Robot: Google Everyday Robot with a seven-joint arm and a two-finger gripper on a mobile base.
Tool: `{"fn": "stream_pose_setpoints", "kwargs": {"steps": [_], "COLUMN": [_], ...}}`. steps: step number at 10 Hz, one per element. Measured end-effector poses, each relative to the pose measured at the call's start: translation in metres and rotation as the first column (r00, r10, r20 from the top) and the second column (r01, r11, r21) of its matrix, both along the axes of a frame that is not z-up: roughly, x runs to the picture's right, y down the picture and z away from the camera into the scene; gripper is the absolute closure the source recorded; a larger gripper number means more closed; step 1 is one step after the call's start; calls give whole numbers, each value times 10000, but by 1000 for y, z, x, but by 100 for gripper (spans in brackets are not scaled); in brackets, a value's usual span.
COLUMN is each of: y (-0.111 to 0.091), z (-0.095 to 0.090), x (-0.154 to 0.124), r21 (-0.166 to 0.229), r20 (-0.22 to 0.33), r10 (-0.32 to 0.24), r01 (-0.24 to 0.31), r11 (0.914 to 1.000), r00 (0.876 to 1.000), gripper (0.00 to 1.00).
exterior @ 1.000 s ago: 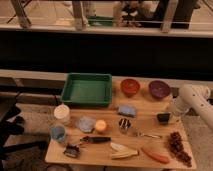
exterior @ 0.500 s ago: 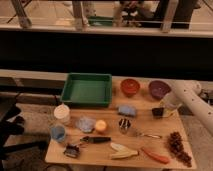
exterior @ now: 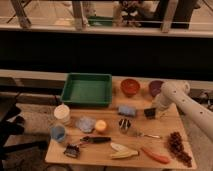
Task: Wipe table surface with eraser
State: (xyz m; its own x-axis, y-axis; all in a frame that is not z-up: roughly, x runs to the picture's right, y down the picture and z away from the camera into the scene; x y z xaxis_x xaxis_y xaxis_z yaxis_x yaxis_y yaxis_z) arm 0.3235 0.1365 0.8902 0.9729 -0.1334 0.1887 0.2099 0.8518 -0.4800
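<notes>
Room behind the desk (exterior: 165, 125): a dark band of wall (exterior: 100, 50) spanned the full width, with a pale ledge (exterior: 30, 76) along its foot. Above, a brightly lit strip (exterior: 47, 12) was divided by slanted grey posts (exterior: 78, 15). Left of the desk lay grey floor (exterior: 35, 120). The pincer (exterior: 150, 113) hung over the desk's right rear part.

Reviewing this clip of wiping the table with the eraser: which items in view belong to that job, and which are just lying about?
Belongs to the job:
eraser, on the right part of the table
table surface
gripper, right at the eraser

Just lying about:
green tray
orange bowl
purple bowl
light-blue sponge block
metal cup
brush
banana
carrot
</notes>
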Motion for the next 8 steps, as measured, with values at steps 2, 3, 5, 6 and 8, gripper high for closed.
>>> {"fn": "stream_pose_setpoints", "kwargs": {"steps": [2, 3, 5, 6, 8], "y": [22, 33, 43, 44, 35], "z": [-15, -23, -35, -39, -37], "x": [4, 4, 19, 34, 59], "r21": [-91, -151, -129, -85, 61], "r20": [103, 194, 137, 4, -394], "r10": [-243, -364, -377, -281, -19], "r01": [244, 367, 379, 281, 21], "r11": [9997, 9992, 9992, 9996, 10000], "r00": [9997, 9992, 9992, 9996, 9992], "gripper": [97, 97, 97, 97, 97]}}
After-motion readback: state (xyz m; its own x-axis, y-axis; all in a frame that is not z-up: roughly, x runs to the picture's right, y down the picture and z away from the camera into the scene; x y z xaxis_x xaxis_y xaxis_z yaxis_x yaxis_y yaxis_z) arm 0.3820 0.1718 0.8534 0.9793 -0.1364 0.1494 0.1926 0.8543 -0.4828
